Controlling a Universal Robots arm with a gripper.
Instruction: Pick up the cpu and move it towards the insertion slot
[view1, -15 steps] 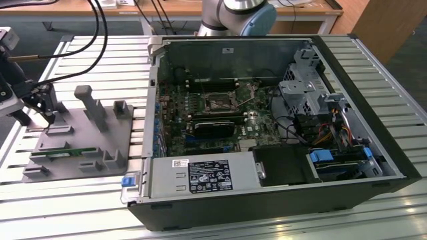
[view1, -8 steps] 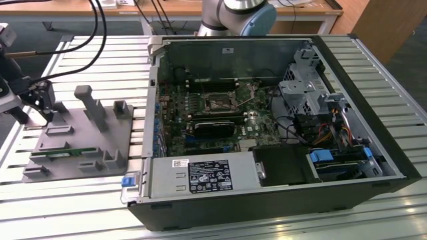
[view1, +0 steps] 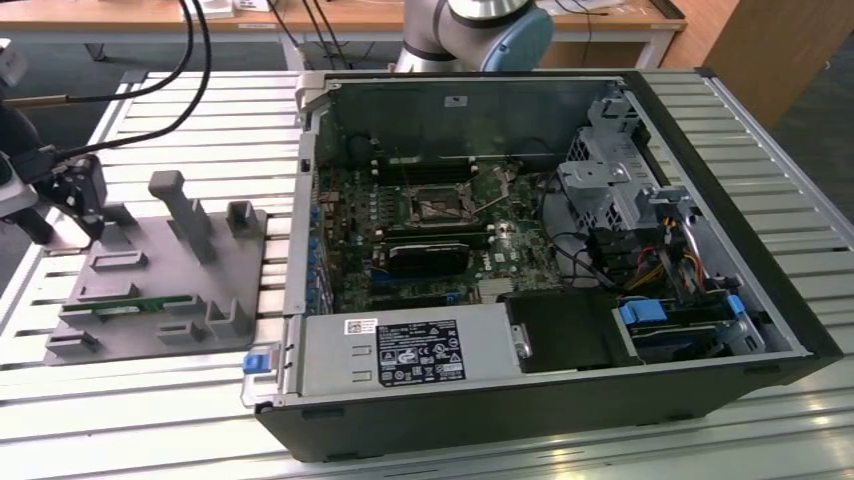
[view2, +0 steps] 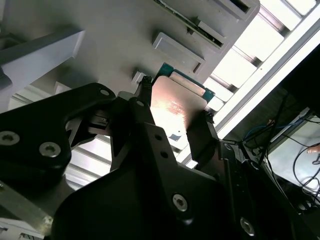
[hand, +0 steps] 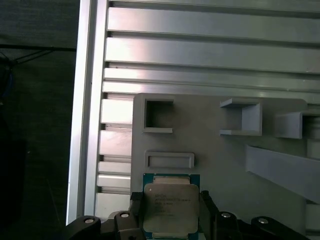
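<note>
In the exterior view, the gripper (view1: 91, 228) is over the grey tray (view1: 134, 275) at the exterior view's left. It is well apart from the slot (view1: 438, 205) inside the case (view1: 767, 250).

In the second wrist view, the cpu (view2: 175, 105) sits between two black fingers (view2: 145, 120). They are closed on its sides.

In the first wrist view, the cpu (hand: 171, 207) is held the same way, over the tray (hand: 215, 150).

We are looking into a robotics lab, slatted aluminium table (view1: 174, 420) carrying an opened computer case (view1: 534, 420), grey jig (view1: 147, 290), wooden desk (view1: 120, 14) standing behind.
</note>
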